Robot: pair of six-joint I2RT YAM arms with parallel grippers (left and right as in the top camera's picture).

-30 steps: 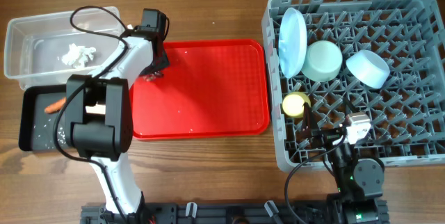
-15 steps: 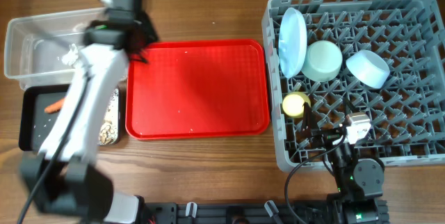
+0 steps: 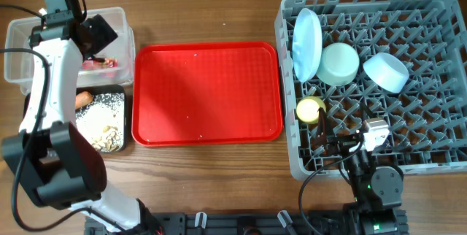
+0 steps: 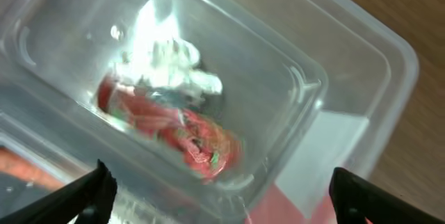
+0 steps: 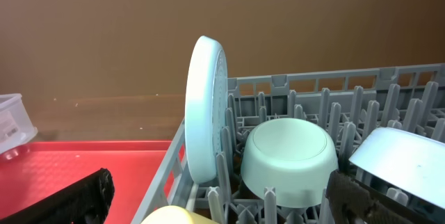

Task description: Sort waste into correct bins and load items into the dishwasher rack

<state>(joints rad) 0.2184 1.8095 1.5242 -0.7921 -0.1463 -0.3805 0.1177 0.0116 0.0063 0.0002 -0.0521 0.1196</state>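
My left gripper hangs open over the clear tub, one of the bins. Below its spread fingers a red shiny wrapper lies on the tub floor against a crumpled white tissue. The wrapper also shows from overhead. In the black tray lie the orange carrot and pale rice-like scraps. The grey dishwasher rack holds the upright blue plate, green bowl, blue bowl and yellow cup. My right gripper is open and empty at the rack's front.
A flat red serving tray lies bare between the bins and the rack. The left arm stretches along the left side over both bins. The right arm's base sits at the front edge beside the rack.
The left arm swung from the red tray's left corner to above the clear tub and its jaws opened. The red wrapper now lies in the tub. The right arm stayed still.
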